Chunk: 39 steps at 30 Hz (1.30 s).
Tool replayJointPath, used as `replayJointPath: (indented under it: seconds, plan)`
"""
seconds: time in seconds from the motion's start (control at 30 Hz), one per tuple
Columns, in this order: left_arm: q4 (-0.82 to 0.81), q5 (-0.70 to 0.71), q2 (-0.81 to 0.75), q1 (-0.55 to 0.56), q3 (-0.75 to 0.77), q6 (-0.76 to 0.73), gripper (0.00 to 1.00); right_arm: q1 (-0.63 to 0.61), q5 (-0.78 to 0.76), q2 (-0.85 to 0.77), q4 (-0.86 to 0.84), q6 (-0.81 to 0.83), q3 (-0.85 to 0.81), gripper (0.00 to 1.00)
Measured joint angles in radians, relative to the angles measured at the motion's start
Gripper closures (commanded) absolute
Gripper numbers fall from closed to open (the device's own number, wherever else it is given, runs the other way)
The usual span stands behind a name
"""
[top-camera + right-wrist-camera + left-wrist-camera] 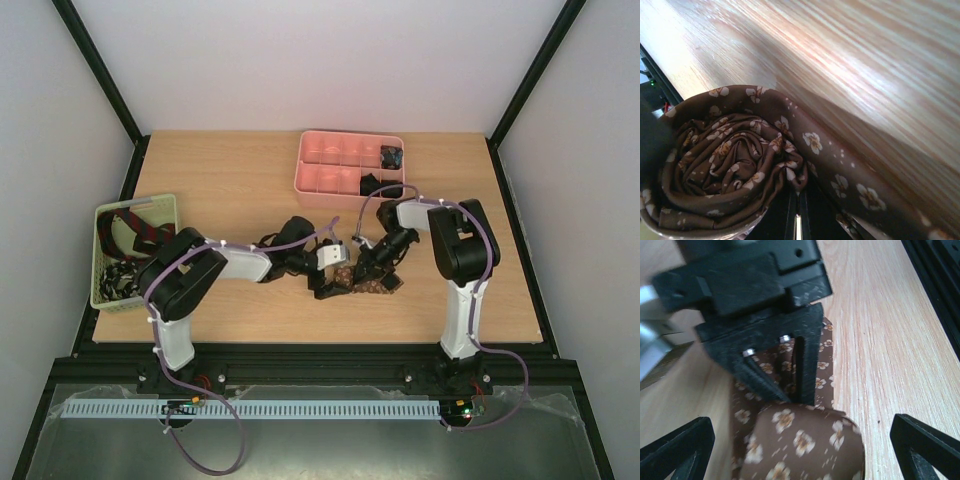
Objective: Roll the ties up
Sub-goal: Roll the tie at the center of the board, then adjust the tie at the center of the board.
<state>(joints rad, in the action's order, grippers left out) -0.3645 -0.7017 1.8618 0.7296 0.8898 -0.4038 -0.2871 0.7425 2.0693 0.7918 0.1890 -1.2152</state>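
Right tool (797, 390) seemingly pinches brown tie (730, 165) (half-coiled); left tool (802, 440) open.

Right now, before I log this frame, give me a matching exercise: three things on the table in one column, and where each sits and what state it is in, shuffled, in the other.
Things:
1. brown tie
2. pink tray
3. green basket

Place and state:
a. at the left edge, with loose ties inside
b. at the far side, with dark coils in its right-hand compartments
c. in the centre, partly rolled into a coil

Pairs: 1-c, 2-b, 3-a
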Motion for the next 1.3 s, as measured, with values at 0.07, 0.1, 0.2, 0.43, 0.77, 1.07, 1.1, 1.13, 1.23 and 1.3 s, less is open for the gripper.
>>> replayJointPath:
  seconds: [0.07,0.1,0.2,0.43,0.77,1.07,1.1,1.13,1.23,1.3]
  plan:
    - [-0.031,0.007,0.015,0.014,-0.015,-0.01,0.1,-0.013,0.01,0.003,-0.009,-0.01,0.0,0.99]
    - [-0.04,0.011,0.025,0.02,-0.018,-0.013,0.16,-0.016,0.014,0.005,-0.011,-0.014,-0.001,0.99]
    - [-0.057,0.022,0.061,0.031,-0.023,-0.036,0.38,-0.021,0.022,0.009,-0.013,-0.019,-0.004,0.97]
    - [-0.074,0.068,0.078,0.028,-0.04,-0.107,0.62,-0.013,0.016,0.004,0.002,-0.027,-0.026,0.69]
    - [-0.069,0.091,0.079,0.029,-0.039,-0.105,0.66,0.015,0.049,-0.112,0.016,-0.048,-0.031,0.59]
    - [-0.047,0.093,0.092,0.031,-0.013,-0.082,0.64,-0.006,0.118,-0.115,0.009,-0.07,-0.014,0.58]
    - [-0.044,0.094,0.093,0.031,-0.011,-0.08,0.64,-0.009,0.119,-0.115,0.006,-0.07,0.0,0.61]
    - [-0.044,0.094,0.093,0.031,-0.011,-0.079,0.63,-0.01,0.118,-0.115,0.003,-0.07,0.015,0.65]
    - [-0.043,0.097,0.094,0.032,-0.011,-0.077,0.59,-0.012,0.104,-0.109,-0.009,-0.071,0.027,0.9]
    - [-0.041,0.102,0.096,0.032,-0.01,-0.076,0.5,-0.011,0.095,-0.103,-0.014,-0.074,0.026,0.98]
